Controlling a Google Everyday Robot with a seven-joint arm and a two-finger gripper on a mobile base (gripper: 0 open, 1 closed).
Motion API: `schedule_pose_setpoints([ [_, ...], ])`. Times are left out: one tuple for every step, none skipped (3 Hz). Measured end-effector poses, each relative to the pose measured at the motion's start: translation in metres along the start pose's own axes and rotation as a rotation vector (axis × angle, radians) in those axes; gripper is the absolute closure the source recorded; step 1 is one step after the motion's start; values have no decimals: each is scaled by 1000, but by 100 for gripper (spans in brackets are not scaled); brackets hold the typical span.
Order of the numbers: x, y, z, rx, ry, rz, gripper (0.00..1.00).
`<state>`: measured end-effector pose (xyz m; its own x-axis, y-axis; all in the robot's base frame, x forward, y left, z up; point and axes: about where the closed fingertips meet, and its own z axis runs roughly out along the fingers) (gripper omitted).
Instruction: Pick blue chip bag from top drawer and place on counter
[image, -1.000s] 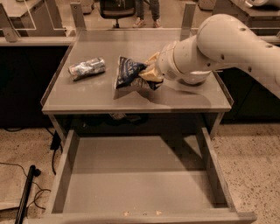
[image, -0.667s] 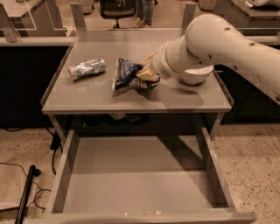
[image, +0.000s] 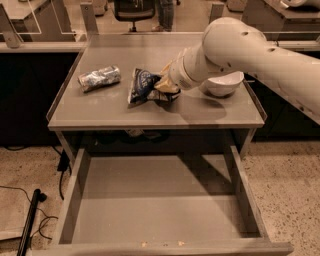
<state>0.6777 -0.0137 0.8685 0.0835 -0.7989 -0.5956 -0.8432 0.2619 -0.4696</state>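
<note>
Single camera view, looking down on the workstation from the front. The blue chip bag (image: 140, 84) is on the counter (image: 115, 111), around the middle of the surface and out of the top drawer (image: 71, 202); it is crumpled, with its white lettering facing up. The gripper (image: 164, 89) is at the bag's right edge, low over the counter and in contact with the foil. The gripper is clamped on the bag. The white arm (image: 260, 55) enters from the right and crosses above the right side of the counter. A white bowl (image: 223, 84) stands on the counter just behind the wrist, partly hidden by the arm. A silvery crushed can (image: 99, 78) lies left of the bag, apart from it, near the counter's left rim. The top drawer is pulled fully out below the counter, grey floor exposed, with a few light specks on its front lip. A black rod (image: 30, 222) and cables lie on the speckled floor to the left of the drawer.
</note>
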Motion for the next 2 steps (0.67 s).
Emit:
schedule_pose_setpoints([
  [1, 0, 2, -1, 7, -4, 96],
  [1, 0, 2, -1, 7, -4, 70],
])
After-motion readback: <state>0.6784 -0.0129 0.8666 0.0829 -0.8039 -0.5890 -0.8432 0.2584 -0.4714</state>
